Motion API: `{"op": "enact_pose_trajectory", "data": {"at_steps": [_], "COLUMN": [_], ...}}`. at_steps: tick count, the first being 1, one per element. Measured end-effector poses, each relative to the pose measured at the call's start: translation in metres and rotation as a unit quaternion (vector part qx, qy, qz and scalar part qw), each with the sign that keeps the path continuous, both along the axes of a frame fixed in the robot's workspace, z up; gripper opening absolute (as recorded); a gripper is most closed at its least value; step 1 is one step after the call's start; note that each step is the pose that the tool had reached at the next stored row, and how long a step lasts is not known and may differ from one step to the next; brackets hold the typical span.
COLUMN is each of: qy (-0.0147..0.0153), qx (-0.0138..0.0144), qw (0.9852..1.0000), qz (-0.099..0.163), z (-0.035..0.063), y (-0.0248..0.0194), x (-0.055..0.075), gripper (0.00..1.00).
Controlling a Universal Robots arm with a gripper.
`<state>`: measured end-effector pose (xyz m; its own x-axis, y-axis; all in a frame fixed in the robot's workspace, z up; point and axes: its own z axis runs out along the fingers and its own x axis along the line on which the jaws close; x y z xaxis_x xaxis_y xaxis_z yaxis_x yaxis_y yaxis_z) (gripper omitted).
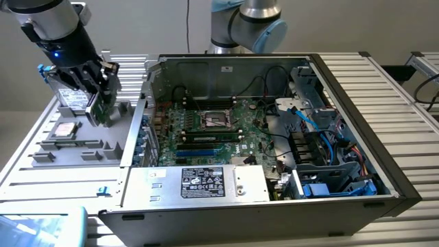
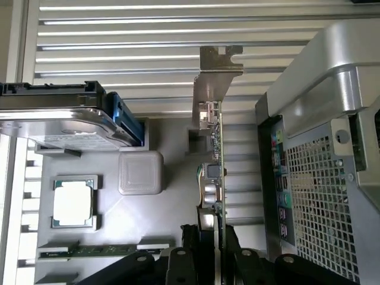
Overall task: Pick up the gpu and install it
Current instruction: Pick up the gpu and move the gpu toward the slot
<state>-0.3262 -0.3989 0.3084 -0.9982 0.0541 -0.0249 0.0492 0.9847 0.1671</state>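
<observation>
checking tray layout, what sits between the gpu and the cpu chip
In the wrist view, a pale square block lies between the gpu and the cpu chip.

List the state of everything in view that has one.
gripper: jaws shut on the graphics card
graphics card: gripped, upright on edge, over the grey tray, outside the case, not installed
computer case: side open, board exposed
hard drive: standing on edge in the tray
processor: lying flat in its tray pocket
memory stick: lying in the tray
</observation>
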Motion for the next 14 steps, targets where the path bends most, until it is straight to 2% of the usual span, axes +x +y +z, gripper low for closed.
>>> {"op": "enact_pose_trajectory", "data": {"at_steps": [8, 14], "qy": [0.0001, 0.0013], "qx": [0.0000, 0.0000], "qw": [1.0000, 1.0000], "qz": [0.000, 0.000], "z": [0.0364, 0.0638], "y": [-0.0021, -0.0062], "x": [0.005, 0.020], "gripper": [0.29, 0.29]}}
